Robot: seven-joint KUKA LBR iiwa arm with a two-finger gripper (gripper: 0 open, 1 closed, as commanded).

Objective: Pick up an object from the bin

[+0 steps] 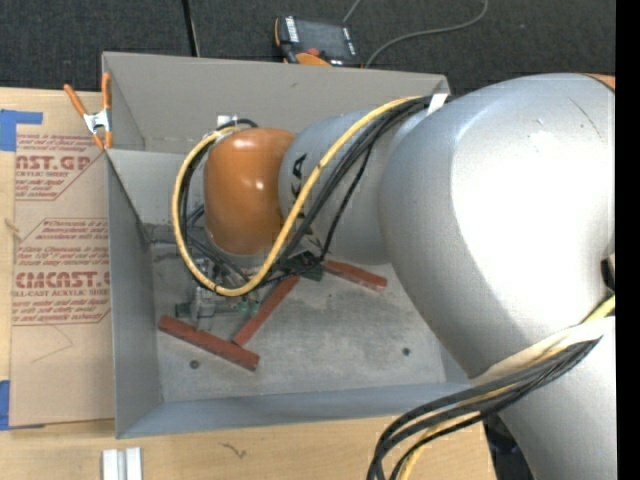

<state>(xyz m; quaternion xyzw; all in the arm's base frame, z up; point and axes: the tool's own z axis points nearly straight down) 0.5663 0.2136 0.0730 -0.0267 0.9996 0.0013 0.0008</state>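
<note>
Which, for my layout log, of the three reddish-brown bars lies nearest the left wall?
The lowest bar, at the floor's front left; the slanted bar and right-hand bar lie farther right.

We read red print on the cardboard sheet (55, 258) lying left of the bin (132, 298). Near its top stands a large word ending in "CAST.GP". Lower down is a similar large word with "CAST" in it, and just below that a smaller line reading "-CAST ACRYLIC SHEE". The finer lines are too small for us to read. On the arm (480, 198) we see part of a black letter, unreadable.
</note>
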